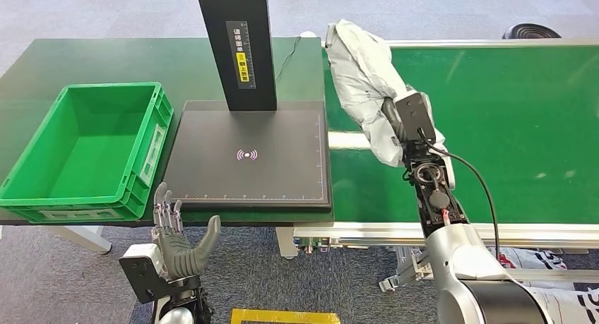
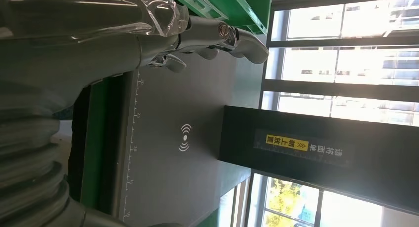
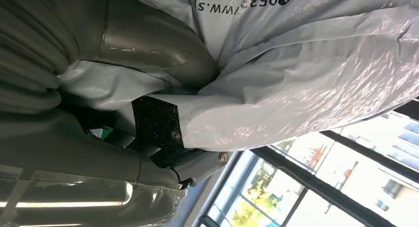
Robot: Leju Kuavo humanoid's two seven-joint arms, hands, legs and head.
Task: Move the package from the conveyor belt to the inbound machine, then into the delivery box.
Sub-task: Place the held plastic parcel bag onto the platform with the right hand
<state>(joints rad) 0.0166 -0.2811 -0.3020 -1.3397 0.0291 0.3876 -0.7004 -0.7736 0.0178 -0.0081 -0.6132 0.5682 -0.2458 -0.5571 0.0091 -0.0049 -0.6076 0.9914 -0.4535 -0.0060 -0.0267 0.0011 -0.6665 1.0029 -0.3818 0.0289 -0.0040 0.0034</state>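
A crumpled grey-white plastic package (image 1: pixel 364 80) hangs above the left end of the green conveyor belt (image 1: pixel 508 133), gripped from beneath by my right hand (image 1: pixel 397 126), which is mostly hidden in its folds. Up close, the thumb presses into the package (image 3: pixel 306 64), which carries dark print. The inbound machine's black scan pad (image 1: pixel 247 158) with a white signal mark lies to the package's left, below its black post (image 1: pixel 236 45). The green delivery box (image 1: pixel 88 151) stands empty at far left. My left hand (image 1: pixel 176 232) hovers open near the pad's front left corner.
The scan pad (image 2: pixel 188 138) and the post (image 2: pixel 316 153) show in the left wrist view beyond my left hand (image 2: pixel 217 36). The dark green table (image 1: pixel 42 70) carries box and machine. Grey carpet and a yellow floor marking (image 1: pixel 282 315) lie in front.
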